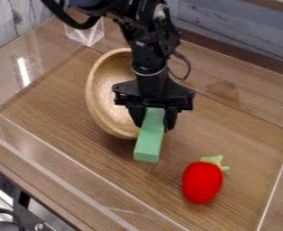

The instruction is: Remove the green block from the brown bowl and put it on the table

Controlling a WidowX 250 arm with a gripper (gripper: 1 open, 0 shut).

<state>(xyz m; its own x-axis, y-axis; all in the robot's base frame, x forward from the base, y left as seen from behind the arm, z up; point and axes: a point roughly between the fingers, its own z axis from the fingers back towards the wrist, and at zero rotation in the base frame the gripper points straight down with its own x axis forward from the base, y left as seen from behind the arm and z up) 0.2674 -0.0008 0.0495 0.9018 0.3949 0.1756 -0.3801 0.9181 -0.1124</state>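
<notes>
The green block (150,140) is a light green bar hanging slanted, its upper end pinched in my gripper (152,110), which is shut on it. Its lower end sits just above or on the table (59,126), in front of the brown bowl (108,99). The bowl is tipped up on its side, its hollow facing the camera, right behind the gripper; part of its right rim is hidden by the gripper and arm.
A red strawberry-shaped toy (205,180) with a green top lies on the table to the right front of the block. Clear acrylic walls (30,77) edge the tabletop on the left and front.
</notes>
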